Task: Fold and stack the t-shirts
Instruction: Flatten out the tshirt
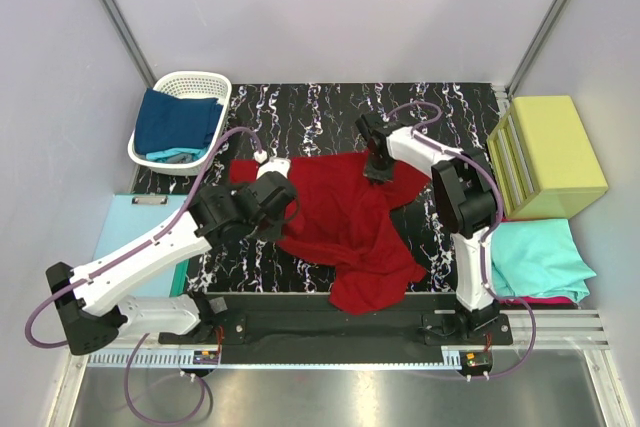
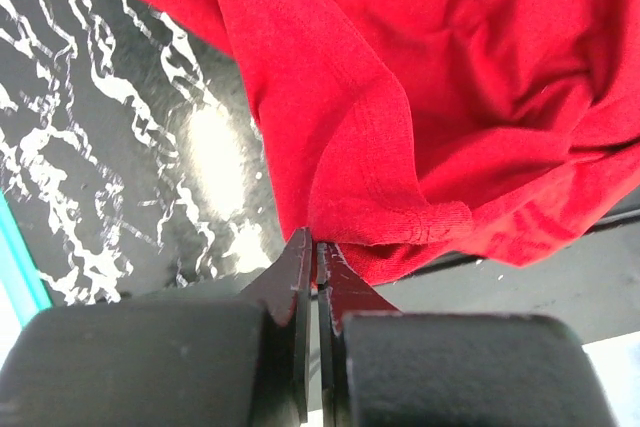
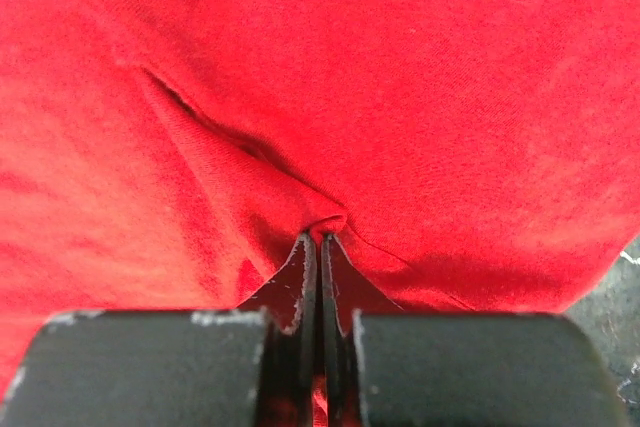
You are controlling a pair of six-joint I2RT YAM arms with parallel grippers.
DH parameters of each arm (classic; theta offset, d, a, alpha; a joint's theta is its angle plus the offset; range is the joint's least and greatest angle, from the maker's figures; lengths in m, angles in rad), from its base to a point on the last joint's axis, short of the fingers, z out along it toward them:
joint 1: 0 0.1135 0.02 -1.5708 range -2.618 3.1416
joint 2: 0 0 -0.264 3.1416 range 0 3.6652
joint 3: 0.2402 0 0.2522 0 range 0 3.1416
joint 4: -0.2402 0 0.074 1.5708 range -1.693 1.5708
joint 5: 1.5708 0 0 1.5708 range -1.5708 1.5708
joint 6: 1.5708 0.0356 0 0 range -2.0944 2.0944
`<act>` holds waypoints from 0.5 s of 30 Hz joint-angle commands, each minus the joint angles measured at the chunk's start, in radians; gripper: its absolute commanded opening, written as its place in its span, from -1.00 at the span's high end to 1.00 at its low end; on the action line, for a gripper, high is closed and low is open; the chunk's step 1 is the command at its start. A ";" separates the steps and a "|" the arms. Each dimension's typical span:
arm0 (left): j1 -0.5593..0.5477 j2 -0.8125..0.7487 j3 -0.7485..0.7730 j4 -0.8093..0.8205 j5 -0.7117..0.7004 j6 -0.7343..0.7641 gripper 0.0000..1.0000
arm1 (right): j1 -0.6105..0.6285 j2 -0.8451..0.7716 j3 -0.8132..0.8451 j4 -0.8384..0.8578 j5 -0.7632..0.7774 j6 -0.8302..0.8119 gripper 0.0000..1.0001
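Red shirt [image 1: 350,227] lies crumpled mid-mat [image 1: 300,112]; left gripper [image 2: 316,244] is clamped on its hemmed edge, right gripper [image 3: 320,237] pinches a fold. Likely step: spreading it flat; next, lift and pull apart evenly

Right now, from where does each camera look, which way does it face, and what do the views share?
Top: above and behind, looking down at the table; left arm and right arm both show.
Left wrist: on the left arm, looking along the left gripper, shut on the red shirt's edge.
Right wrist: on the right arm, looking along the right gripper, shut on a fold of that shirt.
Shared: all three show the red shirt.
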 commanded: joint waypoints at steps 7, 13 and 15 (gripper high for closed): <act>-0.013 -0.085 -0.017 -0.179 0.073 -0.044 1.00 | -0.161 0.175 0.243 -0.095 -0.044 0.036 1.00; -0.016 -0.121 -0.049 -0.223 0.096 -0.081 1.00 | -0.203 0.370 0.620 -0.226 -0.064 -0.003 1.00; -0.016 -0.122 -0.049 -0.233 0.101 -0.084 1.00 | -0.207 0.460 0.726 -0.300 -0.063 -0.006 1.00</act>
